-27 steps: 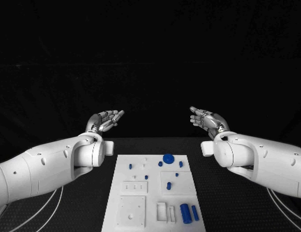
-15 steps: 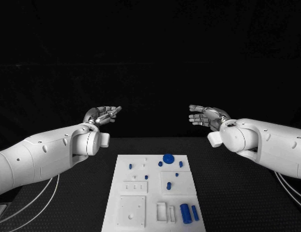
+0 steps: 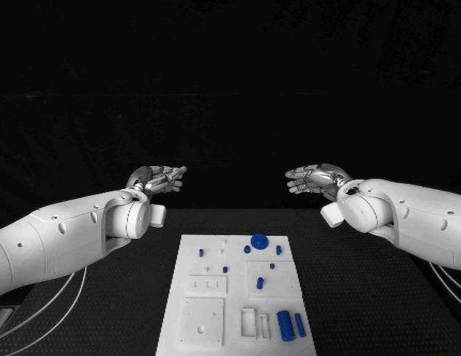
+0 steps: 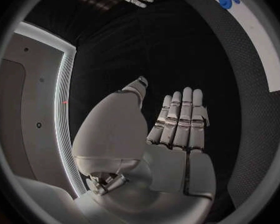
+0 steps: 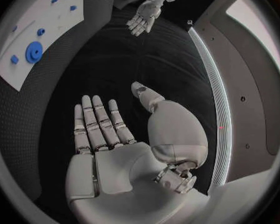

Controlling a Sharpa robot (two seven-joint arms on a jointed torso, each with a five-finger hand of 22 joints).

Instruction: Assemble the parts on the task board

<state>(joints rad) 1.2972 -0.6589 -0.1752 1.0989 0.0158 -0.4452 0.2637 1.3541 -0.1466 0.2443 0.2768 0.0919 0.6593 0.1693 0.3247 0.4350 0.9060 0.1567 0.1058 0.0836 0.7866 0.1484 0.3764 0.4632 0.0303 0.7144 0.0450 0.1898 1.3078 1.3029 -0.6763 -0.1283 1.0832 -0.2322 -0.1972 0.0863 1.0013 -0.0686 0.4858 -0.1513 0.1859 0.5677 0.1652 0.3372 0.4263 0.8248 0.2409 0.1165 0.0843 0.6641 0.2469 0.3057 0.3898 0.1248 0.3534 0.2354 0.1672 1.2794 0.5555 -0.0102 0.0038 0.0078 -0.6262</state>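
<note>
The white task board (image 3: 193, 297) lies in the middle of the black table, with small blue parts on it: a round disc (image 3: 259, 240) at its far end, several small pegs (image 3: 225, 269) in the middle, and two long cylinders (image 3: 285, 326) at the near right corner. My left hand (image 3: 158, 179) hovers beyond the board's far left corner, fingers straight and apart, holding nothing (image 4: 177, 122). My right hand (image 3: 314, 179) hovers beyond the far right corner, also empty with fingers spread (image 5: 99, 124). Both hands are well clear of the board (image 5: 40, 30).
White cables (image 3: 49, 311) run along the table at the left and at the right (image 3: 450, 285). The black table (image 3: 380, 297) stretches to either side of the board.
Both arms have moved only a little; the hands stay empty and have turned slightly inward.
</note>
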